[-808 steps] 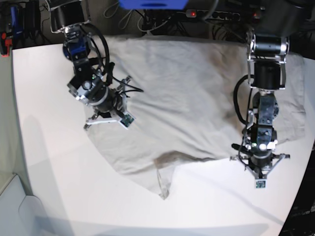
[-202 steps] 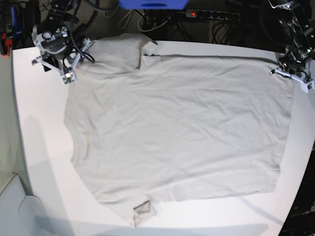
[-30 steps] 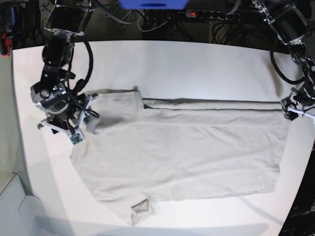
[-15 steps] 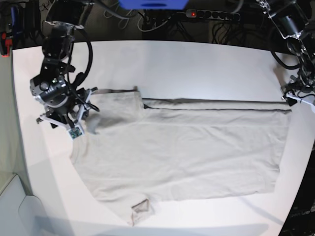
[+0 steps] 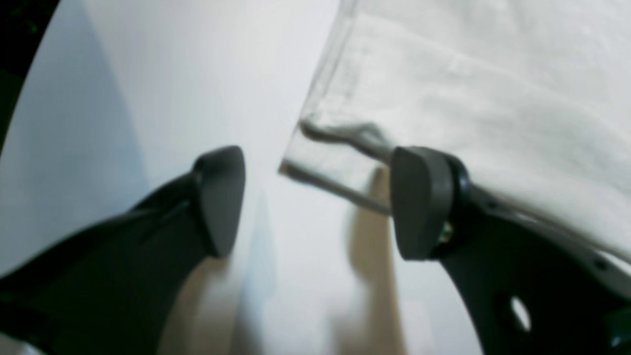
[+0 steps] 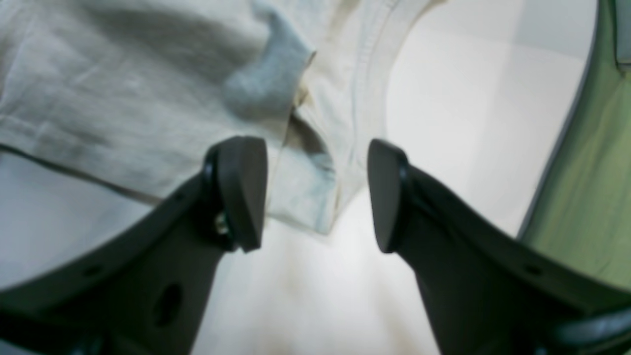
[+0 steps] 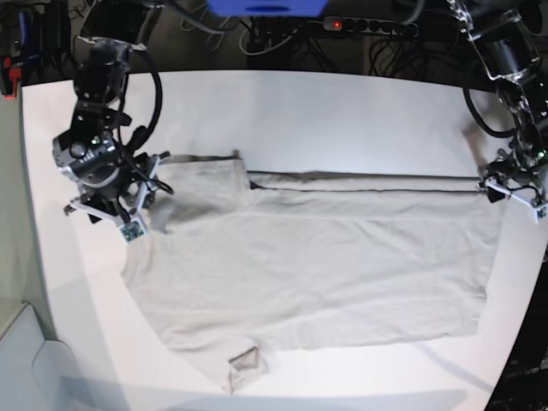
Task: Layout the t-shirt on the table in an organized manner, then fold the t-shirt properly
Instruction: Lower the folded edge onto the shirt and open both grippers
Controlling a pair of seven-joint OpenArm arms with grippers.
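The light grey-beige t-shirt (image 7: 325, 257) lies flat on the white table (image 7: 342, 111), its far half folded toward me with a straight fold line along the top. My left gripper (image 7: 512, 187) hovers at the shirt's far right corner. In the left wrist view this gripper (image 5: 320, 202) is open, with the hem corner of the t-shirt (image 5: 473, 84) lying loose between its fingers. My right gripper (image 7: 107, 210) is at the shirt's left shoulder. In the right wrist view it (image 6: 313, 195) is open over the collar edge of the t-shirt (image 6: 148, 98).
A power strip and cables (image 7: 368, 26) run behind the table's far edge. A small turned-up sleeve flap (image 7: 246, 364) sticks out at the shirt's near edge. A green surface (image 6: 591, 172) borders the table beside my right gripper.
My left gripper lifted away from the shirt's right corner and has come back down over it, jaws much wider. My right gripper shifted toward the table's left edge. The shirt has not moved.
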